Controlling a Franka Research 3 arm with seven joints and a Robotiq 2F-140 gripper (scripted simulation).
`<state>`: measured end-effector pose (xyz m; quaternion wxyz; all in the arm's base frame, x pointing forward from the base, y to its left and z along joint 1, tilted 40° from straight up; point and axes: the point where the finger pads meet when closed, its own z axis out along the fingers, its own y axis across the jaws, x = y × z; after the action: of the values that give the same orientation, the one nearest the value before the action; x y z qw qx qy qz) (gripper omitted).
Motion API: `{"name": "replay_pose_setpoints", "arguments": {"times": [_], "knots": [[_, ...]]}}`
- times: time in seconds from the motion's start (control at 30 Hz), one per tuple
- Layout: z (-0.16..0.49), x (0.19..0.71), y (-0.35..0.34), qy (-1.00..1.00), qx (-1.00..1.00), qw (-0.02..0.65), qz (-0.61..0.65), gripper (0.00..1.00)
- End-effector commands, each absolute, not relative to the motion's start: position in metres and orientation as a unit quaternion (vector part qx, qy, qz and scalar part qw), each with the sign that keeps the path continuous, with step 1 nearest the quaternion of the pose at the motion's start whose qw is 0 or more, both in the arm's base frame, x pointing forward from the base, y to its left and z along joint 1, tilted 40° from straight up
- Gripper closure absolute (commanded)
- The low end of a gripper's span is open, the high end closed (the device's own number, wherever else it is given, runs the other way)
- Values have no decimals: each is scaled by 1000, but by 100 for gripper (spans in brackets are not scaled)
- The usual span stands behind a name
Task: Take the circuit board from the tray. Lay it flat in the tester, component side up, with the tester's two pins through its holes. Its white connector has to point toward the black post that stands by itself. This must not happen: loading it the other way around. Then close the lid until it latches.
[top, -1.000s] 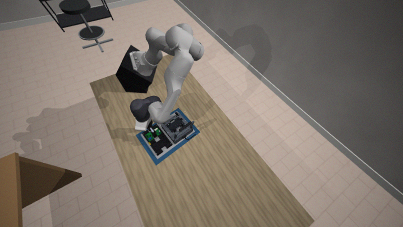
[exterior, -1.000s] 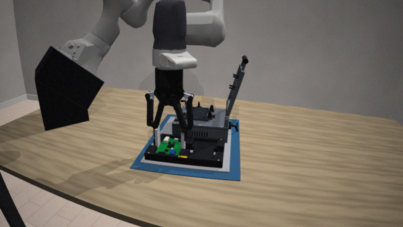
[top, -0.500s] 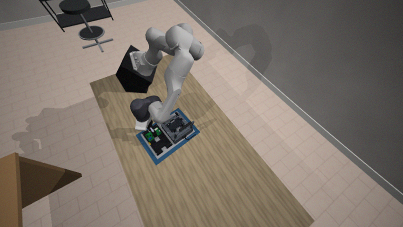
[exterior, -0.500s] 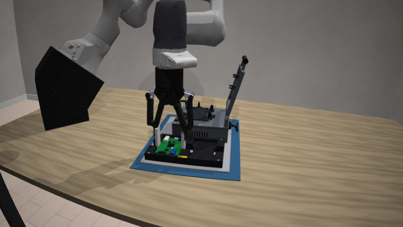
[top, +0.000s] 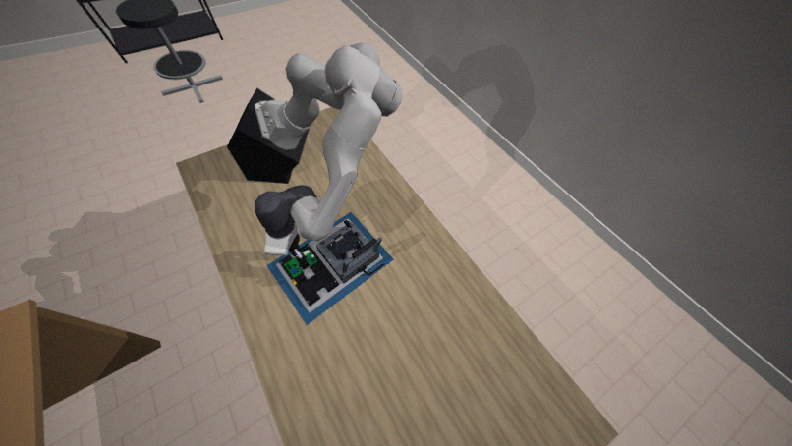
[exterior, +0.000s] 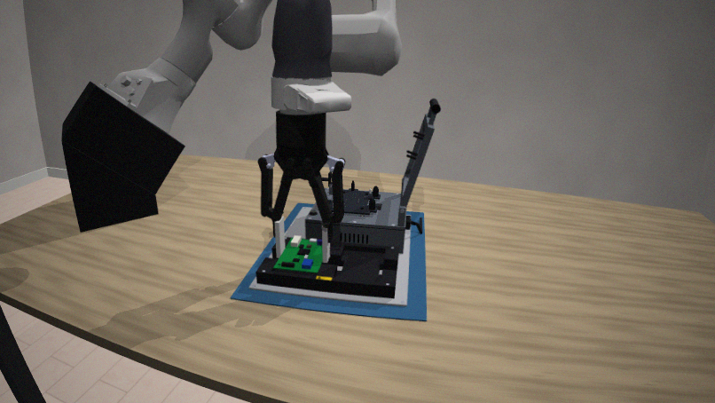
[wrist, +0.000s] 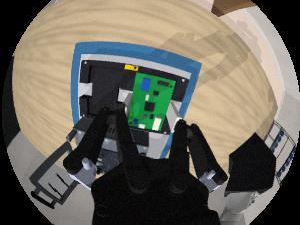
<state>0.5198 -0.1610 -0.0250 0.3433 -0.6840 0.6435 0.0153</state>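
1. While the gripper [top: 304, 262] [exterior: 302, 252] [wrist: 149, 103] points down over the tray [top: 318, 287] [exterior: 349, 288] [wrist: 102, 84], its pale fingertips [exterior: 326, 245] grip the circuit board [top: 292, 267] [exterior: 294, 260] [wrist: 152, 101] by opposite edges.
2. That board is at the tray, component side up, its white connector [exterior: 295, 241] [wrist: 157, 123] at the end nearer the tester [top: 329, 258] [exterior: 373, 235] [wrist: 134, 141].
3. Beside the tray, the tester has its lid [top: 367, 248] [exterior: 419, 160] [wrist: 52, 179] raised, leaning slightly outward.

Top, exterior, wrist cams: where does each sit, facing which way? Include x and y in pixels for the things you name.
Top: high above the table [top: 399, 354], looking steeply down; nearly whole arm shows.
Exterior: beside the table, looking slightly down across it; arm partly cropped, gripper [exterior: 302, 225] visible.
Wrist: on the arm's end, looking down past the fingers at the board [exterior: 300, 255] [wrist: 155, 101].
Exterior and wrist share the raised lid [exterior: 418, 160] [wrist: 56, 174].
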Motion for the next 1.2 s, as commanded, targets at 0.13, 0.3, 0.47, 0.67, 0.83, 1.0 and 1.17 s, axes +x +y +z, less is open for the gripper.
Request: {"name": "replay_pose_setpoints", "arguments": {"times": [0.13,0.3,0.47,0.67,0.83,1.0,1.17], "knots": [[-20,516,-164,645,-682,344,18,54],[-17,514,-166,645,-682,344,18,54],[-16,514,-167,645,-682,344,18,54],[-14,513,-168,645,-682,344,18,54],[-14,513,-168,645,-682,344,18,54],[-14,513,-168,645,-682,344,18,54],[-13,512,-169,645,-682,344,18,54]]}}
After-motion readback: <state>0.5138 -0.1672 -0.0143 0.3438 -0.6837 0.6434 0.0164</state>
